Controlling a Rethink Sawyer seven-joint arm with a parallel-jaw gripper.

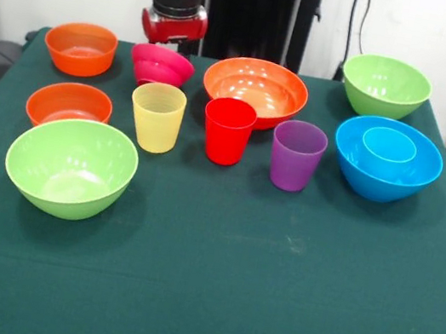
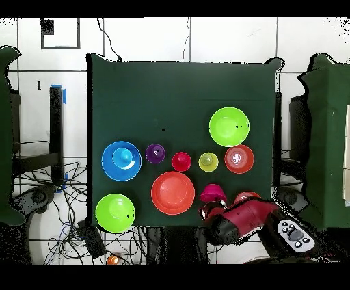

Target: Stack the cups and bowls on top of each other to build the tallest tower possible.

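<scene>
My gripper (image 1: 167, 46) hangs at the table's far side, right over the small magenta bowl (image 1: 161, 67), which sits tilted beneath it. The yellow cup (image 1: 156, 117), red cup (image 1: 227, 131) and purple cup (image 1: 297, 156) stand upright in a row. The light blue cup (image 1: 389, 144) stands inside the large blue bowl (image 1: 382, 185). The wide orange bowl (image 1: 254, 91) lies behind the red cup. Two small orange bowls (image 1: 80, 48) (image 1: 69, 104) and a lime green bowl (image 1: 71, 166) sit at the left. The other lime green bowl (image 1: 385, 86) is far right. In the overhead view the arm (image 2: 239, 215) reaches the magenta bowl (image 2: 212, 193).
The green cloth table (image 1: 224, 306) has open room across its near half. In the overhead view, cables and equipment (image 2: 41, 198) lie on the floor beside the table, and a button panel is built into the robot's arm.
</scene>
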